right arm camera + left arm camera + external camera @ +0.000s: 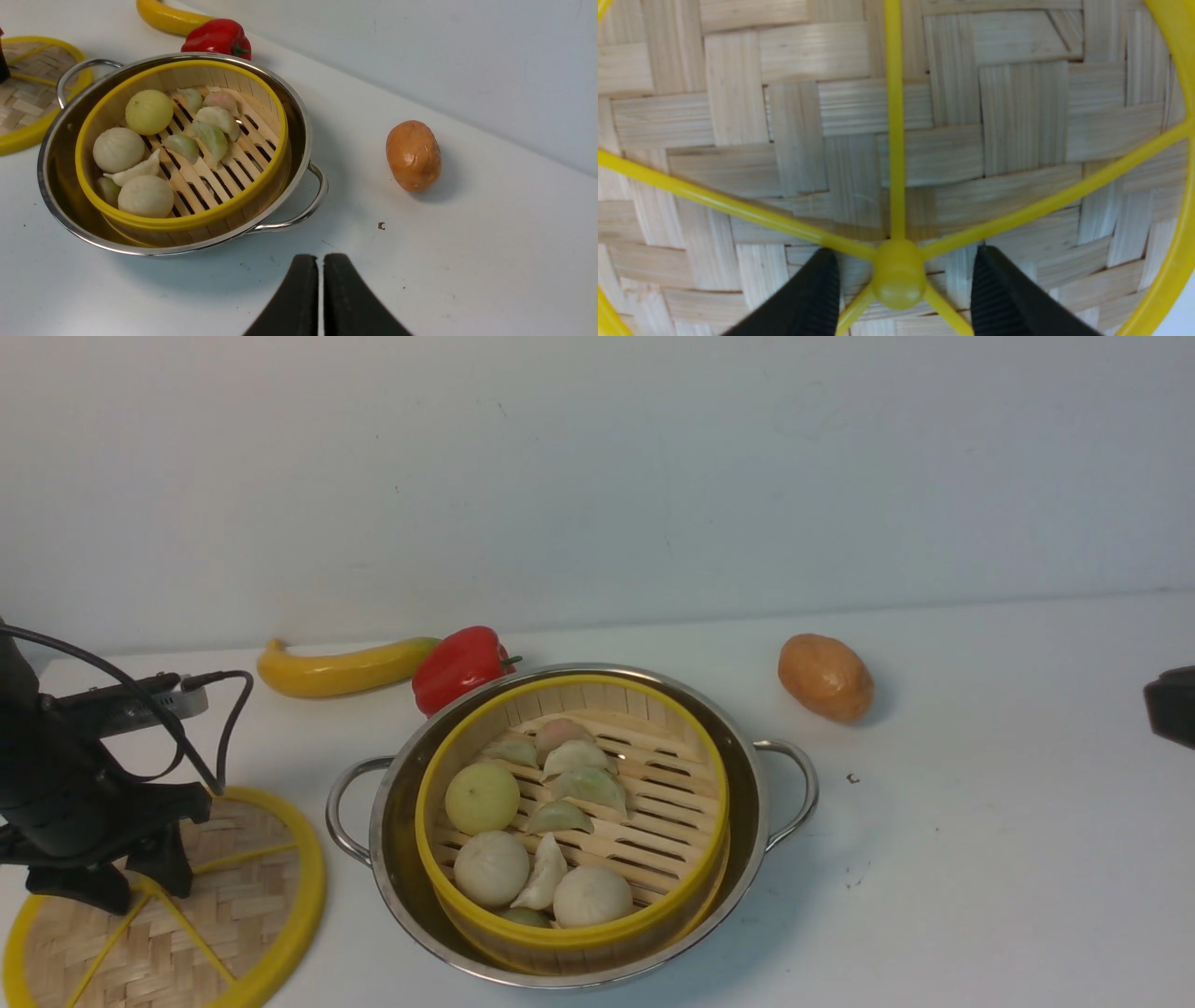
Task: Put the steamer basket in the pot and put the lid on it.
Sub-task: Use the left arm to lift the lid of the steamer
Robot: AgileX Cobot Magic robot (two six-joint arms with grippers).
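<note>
One lid (pixel 1017 116) unplaced.
Spread left gripper (pixel 906 254) straddles its knob (pixel 899 275); right gripper (pixel 320 259) pressed together, empty; steamer basket (pixel 579 933) sits in pot (pixel 397 840).

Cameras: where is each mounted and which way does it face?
Front view: between the arms, facing forward at the pot holding the basket; left arm, right arm at its edges.
Left wrist view: on the left arm, looking down on the lid; open left jaws flank its knob.
Right wrist view: on the right arm, facing the pot and potato; shut right jaws in front.
Shared: front and right wrist views both show pot, basket, lid, potato.
</note>
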